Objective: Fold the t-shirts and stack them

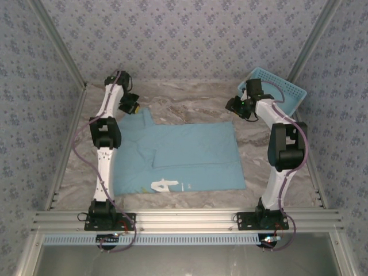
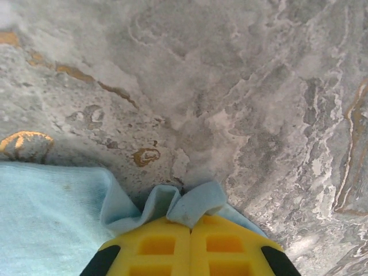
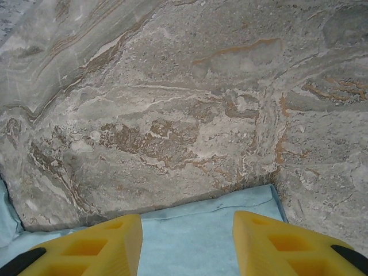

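Top external: one t-shirt [image 1: 190,155], one basket [image 1: 291,92]

light: soft, even | shadows: faint | wrist views: slightly soft | glare: minimal

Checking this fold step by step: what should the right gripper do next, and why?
Probably close the right gripper on the far corner of the t-shirt: its jaws stand open astride that hem, while the left gripper is shut on bunched cloth, so both far corners could lift together.
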